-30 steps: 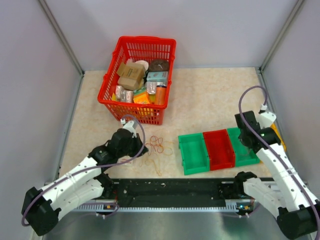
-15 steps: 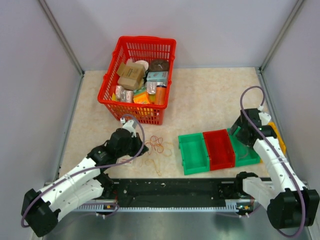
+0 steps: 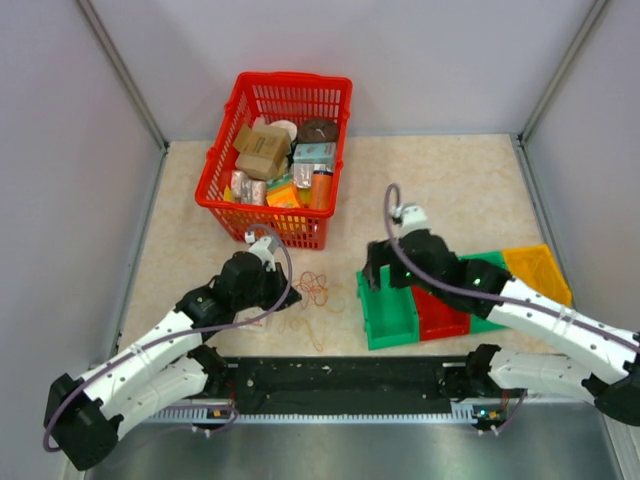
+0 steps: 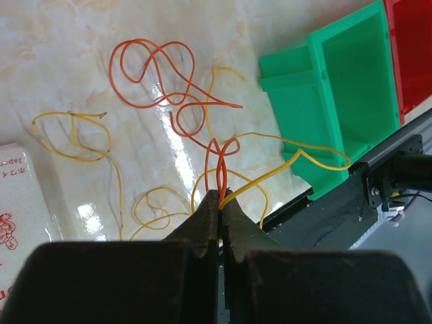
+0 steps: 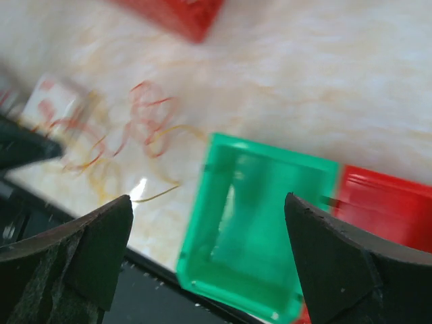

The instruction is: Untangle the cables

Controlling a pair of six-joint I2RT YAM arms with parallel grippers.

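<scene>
The left pincer is pressed together at the tips and clamped on the cables; its wrist view shows orange strands and one yellow strand running straight into the closed tips, a grip that the overhead view is too coarse to confirm; there the left pincer merely ends at the edge of the cables. From the tips the thin wires spread over the marbled tabletop: orange loops further out, yellow loops to either side, one yellow strand reaching the corner of the green bin; a white packet with red print lies just beside the wires at the left edge.

The right pincer stands wide apart with nothing between its fingers, above the far-left corner of the green bin; that view is blurred, so the reddish and yellow smears to the left seem to be the cables. The overhead view shows the right pincer over the row of bins: the green bin, a red bin, a second green bin partly under the arm, then a yellow bin; a red basket of packaged goods stands beyond the cables.
</scene>
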